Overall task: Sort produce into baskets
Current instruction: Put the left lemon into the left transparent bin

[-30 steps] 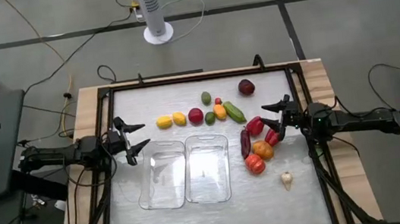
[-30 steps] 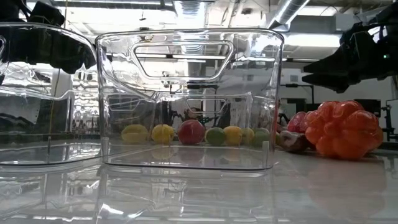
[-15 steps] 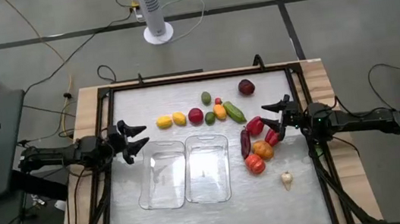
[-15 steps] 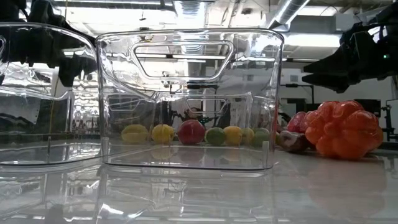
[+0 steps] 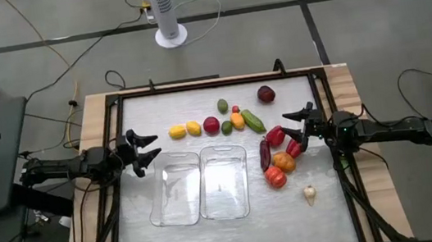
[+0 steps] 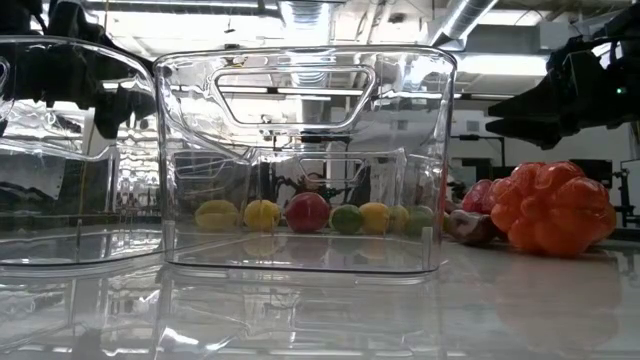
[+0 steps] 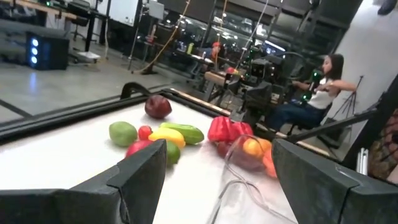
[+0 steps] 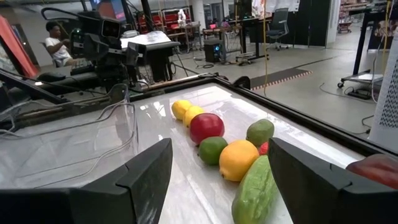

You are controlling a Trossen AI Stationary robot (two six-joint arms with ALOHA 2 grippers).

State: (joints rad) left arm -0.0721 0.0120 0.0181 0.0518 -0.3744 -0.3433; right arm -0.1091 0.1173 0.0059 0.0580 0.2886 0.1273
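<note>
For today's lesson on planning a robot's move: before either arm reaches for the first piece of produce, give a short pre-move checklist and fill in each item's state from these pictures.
1. Left gripper open with nothing in it: ok.
2. Right gripper open with nothing in it: ok.
3. Both baskets, left basket and right basket, upright and with no produce in them: ok.
4. Produce within reach: the red pepper lies right by the right gripper: ok.
5. The garlic-like piece lies apart from the cluster, easy to single out: ok.
6. Which basket takes which produce: cannot tell.
</note>
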